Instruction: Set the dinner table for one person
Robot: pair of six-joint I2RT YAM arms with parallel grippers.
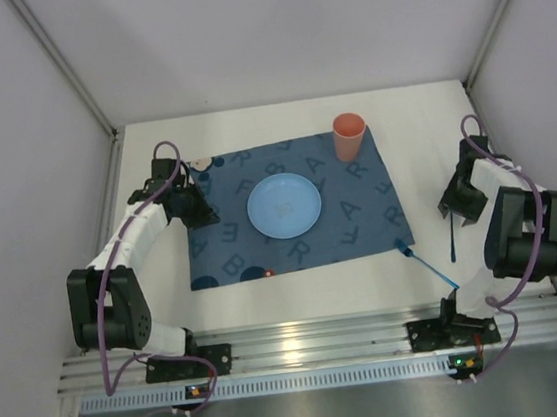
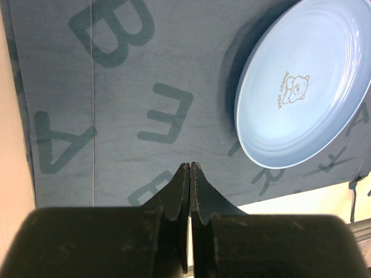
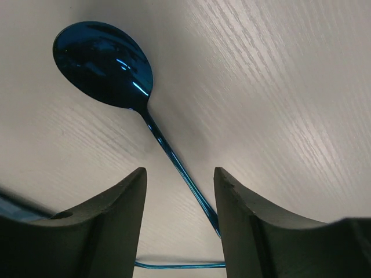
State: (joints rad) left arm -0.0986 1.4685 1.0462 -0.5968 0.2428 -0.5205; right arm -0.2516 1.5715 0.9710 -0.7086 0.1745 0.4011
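the large matte white rectangular desk (image 1: pixel 308 291) lay beneath both arms. the left pincer (image 2: pixel 190 167) hung closed above the dark blue lettered cloth placemat (image 2: pixel 116 104); the right pincer (image 3: pixel 179 176) hung parted around a shiny blue metal spoon (image 3: pixel 104 61).

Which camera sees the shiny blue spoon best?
The right wrist view: the spoon fills it, bowl and handle sharp. The top view shows only its thin handle beside the right gripper; the left wrist view misses it.
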